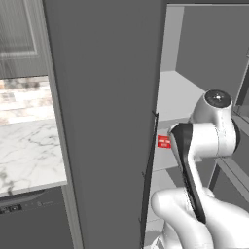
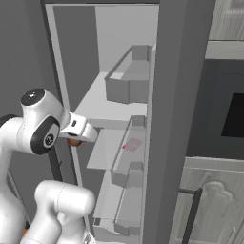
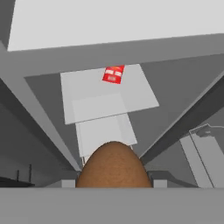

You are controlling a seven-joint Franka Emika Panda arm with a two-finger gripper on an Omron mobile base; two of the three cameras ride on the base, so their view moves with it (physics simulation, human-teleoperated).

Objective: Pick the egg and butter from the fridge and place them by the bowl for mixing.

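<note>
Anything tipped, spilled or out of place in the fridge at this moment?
Nothing stands out. The egg sits whole in the hand, clear of the fridge shelves. A small red packet lies flat on a shelf; no spill or damage shows.

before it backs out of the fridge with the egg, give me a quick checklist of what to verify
1. Egg sits between the fingers of the gripper: ok.
2. Grip is firm enough to carry: cannot tell, the fingertips are hidden.
3. Red packet lies apart on the shelf, untouched: ok.
4. Fridge is open for the way out: ok.
5. Butter located for the next pick: cannot tell.
6. Bowl located for placing: cannot tell.
</note>
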